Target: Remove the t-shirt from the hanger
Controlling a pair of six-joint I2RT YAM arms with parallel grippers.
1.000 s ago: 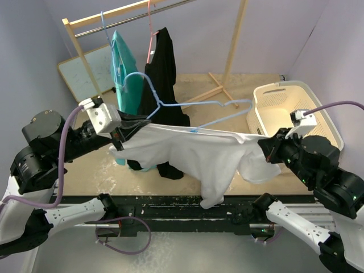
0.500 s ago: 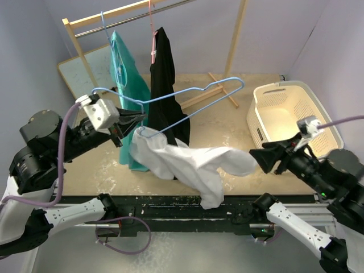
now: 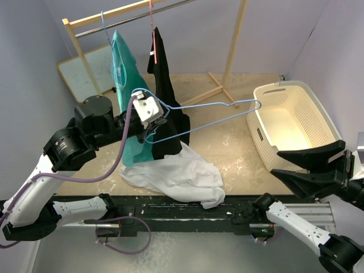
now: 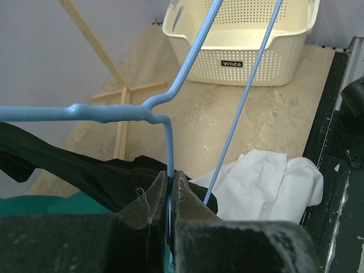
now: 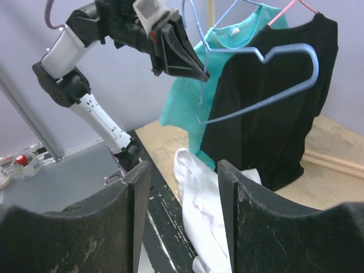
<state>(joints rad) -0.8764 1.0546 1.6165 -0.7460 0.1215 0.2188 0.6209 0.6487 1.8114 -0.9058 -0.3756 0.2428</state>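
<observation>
The white t-shirt (image 3: 176, 177) lies crumpled on the tabletop near the front edge, clear of the hanger; it also shows in both wrist views (image 4: 273, 182) (image 5: 211, 199). The bare blue wire hanger (image 3: 205, 106) (image 5: 267, 71) is held in the air. My left gripper (image 3: 153, 126) (image 4: 170, 181) is shut on the hanger's wire (image 4: 169, 142) near its neck. At the lower right, well back from the shirt, my right gripper (image 3: 276, 162) (image 5: 183, 170) stands open with nothing between its fingers.
A wooden rack (image 3: 233, 40) at the back carries a teal shirt (image 3: 126, 68) and a black shirt (image 3: 165, 74) on hangers, just behind the held hanger. A cream laundry basket (image 3: 296, 94) (image 4: 244, 40) stands at the right. A whiteboard (image 3: 91, 71) leans at back left.
The right gripper let go of the t-shirt and drew back to the right. The shirt slid off the hanger onto the table. The left arm swung the bare hanger toward the middle.
</observation>
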